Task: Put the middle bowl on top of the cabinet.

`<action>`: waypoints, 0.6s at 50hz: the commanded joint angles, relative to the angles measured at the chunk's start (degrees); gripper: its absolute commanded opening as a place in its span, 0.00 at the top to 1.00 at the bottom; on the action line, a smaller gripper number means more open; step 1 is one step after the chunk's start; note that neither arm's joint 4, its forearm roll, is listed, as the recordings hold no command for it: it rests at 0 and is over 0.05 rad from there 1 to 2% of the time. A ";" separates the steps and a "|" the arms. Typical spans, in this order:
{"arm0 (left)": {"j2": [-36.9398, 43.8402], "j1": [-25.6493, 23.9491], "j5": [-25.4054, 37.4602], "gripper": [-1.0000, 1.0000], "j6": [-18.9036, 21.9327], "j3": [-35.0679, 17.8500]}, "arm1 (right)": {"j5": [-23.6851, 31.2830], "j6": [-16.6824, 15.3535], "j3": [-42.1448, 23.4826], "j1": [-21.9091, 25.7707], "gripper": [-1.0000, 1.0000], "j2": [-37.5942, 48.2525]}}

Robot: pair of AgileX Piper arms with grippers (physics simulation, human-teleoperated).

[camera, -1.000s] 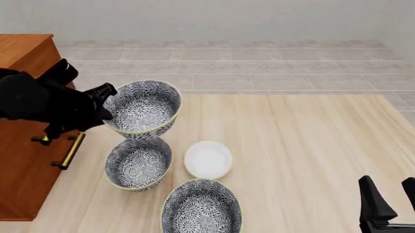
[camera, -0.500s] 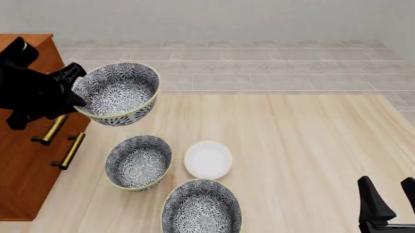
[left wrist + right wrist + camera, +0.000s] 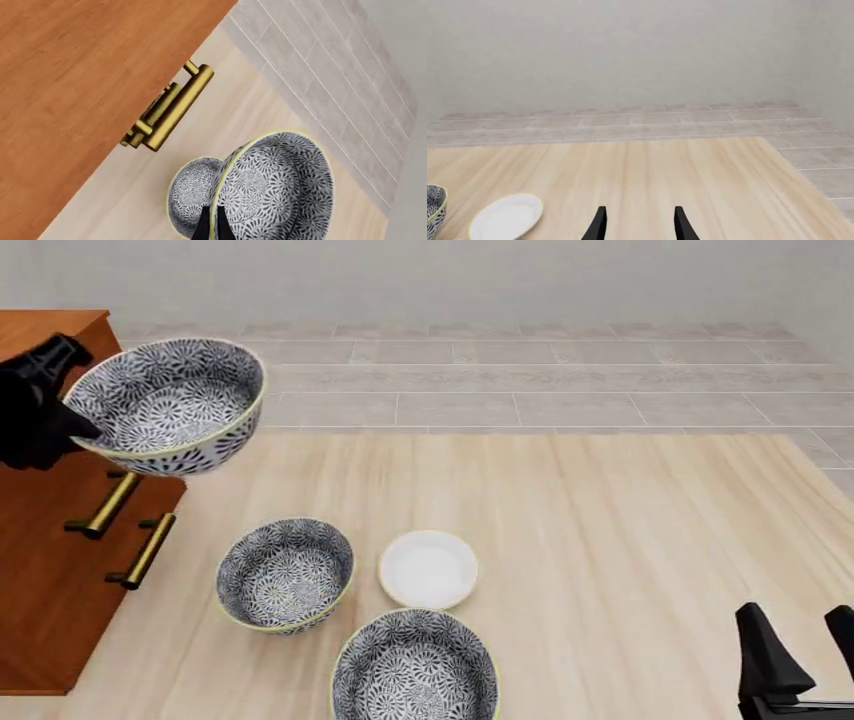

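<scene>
The middle bowl [image 3: 167, 405], deep with a grey-and-white floral pattern and a yellow-green rim, hangs in the air, tilted, over the right edge of the reddish-brown cabinet [image 3: 47, 560]. My left gripper [image 3: 80, 425] is shut on the bowl's left rim. In the left wrist view the fingertips [image 3: 212, 227] pinch the rim of the bowl [image 3: 277, 187], with the cabinet [image 3: 80, 65] and a brass handle [image 3: 173, 107] close by. My right gripper [image 3: 807, 650] stands open and holds nothing at the table's near right corner; it is also open in the right wrist view [image 3: 639, 225].
Two alike floral bowls [image 3: 284, 573] [image 3: 414, 665] rest on the table near the cabinet. A small white dish [image 3: 429, 569] lies to the right of the farther one, also in the right wrist view [image 3: 507, 216]. Brass handles [image 3: 100, 505] stick out from the cabinet's front.
The left gripper has carried the bowl up and to the left, from above the table to the cabinet's right edge. The right arm has not moved.
</scene>
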 commanded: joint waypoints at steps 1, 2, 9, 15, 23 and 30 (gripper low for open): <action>-1.17 4.50 2.42 1.00 -0.33 -2.64 | -0.09 0.05 0.05 -0.06 0.00 -0.01; -1.13 2.30 1.72 1.00 -1.41 -2.82 | -0.10 0.05 0.04 -0.06 0.00 -0.01; -1.14 3.42 2.43 1.00 -1.86 -2.99 | -0.11 -0.02 0.04 -0.15 0.00 -0.01; -1.11 4.96 3.00 1.00 -2.07 -3.74 | -0.10 -0.02 0.05 -0.09 0.00 -0.01; -0.90 7.16 4.00 1.00 -3.70 -6.03 | -0.07 0.20 0.02 -0.45 0.00 -0.01; -0.46 9.12 4.80 1.00 -4.34 -7.55 | -0.05 0.20 0.00 -0.48 0.00 -0.01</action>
